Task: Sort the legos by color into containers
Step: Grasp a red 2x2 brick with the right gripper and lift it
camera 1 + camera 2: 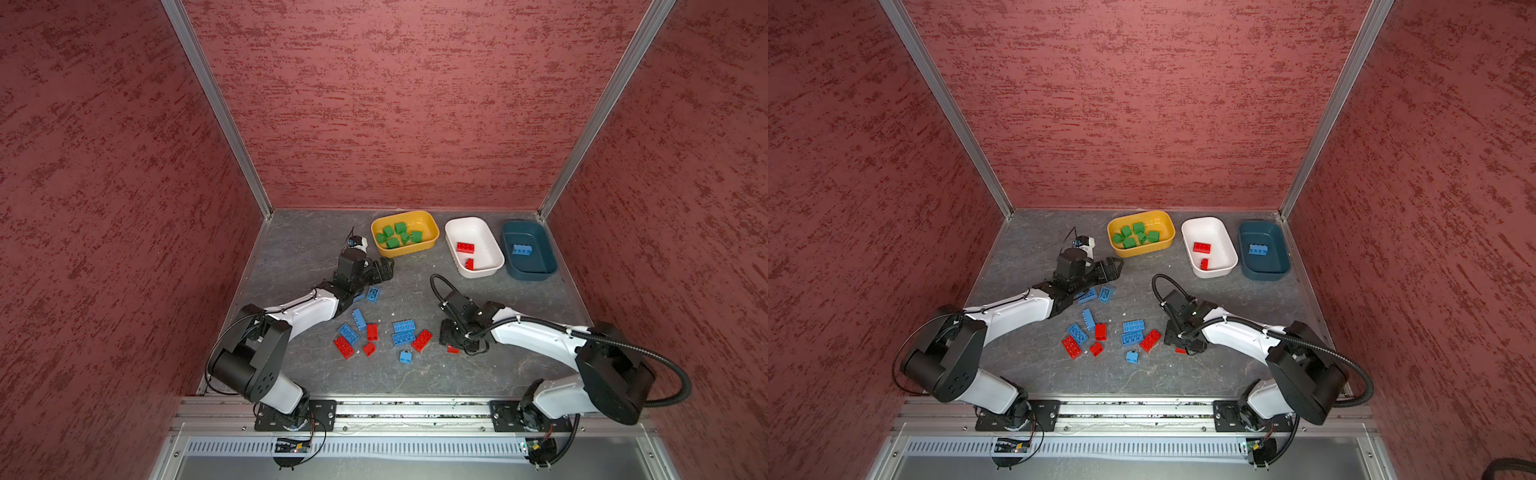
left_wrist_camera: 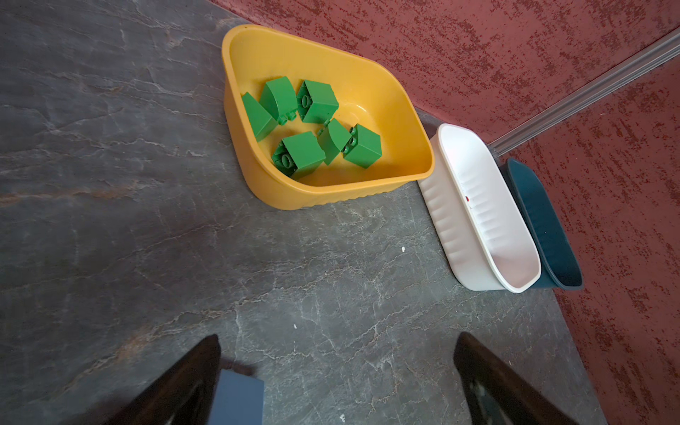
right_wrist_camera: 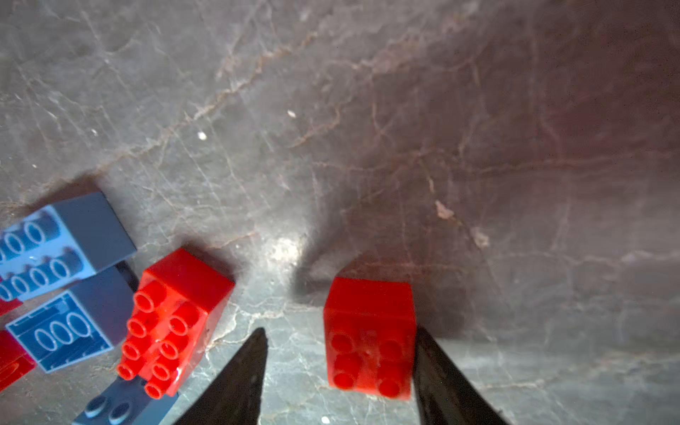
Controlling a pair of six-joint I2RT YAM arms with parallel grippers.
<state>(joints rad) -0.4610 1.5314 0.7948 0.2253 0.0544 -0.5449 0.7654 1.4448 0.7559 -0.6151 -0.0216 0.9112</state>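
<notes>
In both top views three tubs [image 1: 473,272] held six green bricks [image 1: 400,227], two red and one blue; twelve loose bricks [image 1: 404,325] lay on the table. The left wrist view showed the left gripper [image 2: 338,335] gaping wide and empty near the yellow tub [image 2: 331,197]. In the right wrist view the right gripper [image 3: 340,328], half open, straddled a red cube [image 3: 369,312], with one finger [image 3: 434,368] touching it.

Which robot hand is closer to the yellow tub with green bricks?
Left. The left gripper sits by the near corner of the yellow tub; the right gripper is far off, around a red brick.
</notes>
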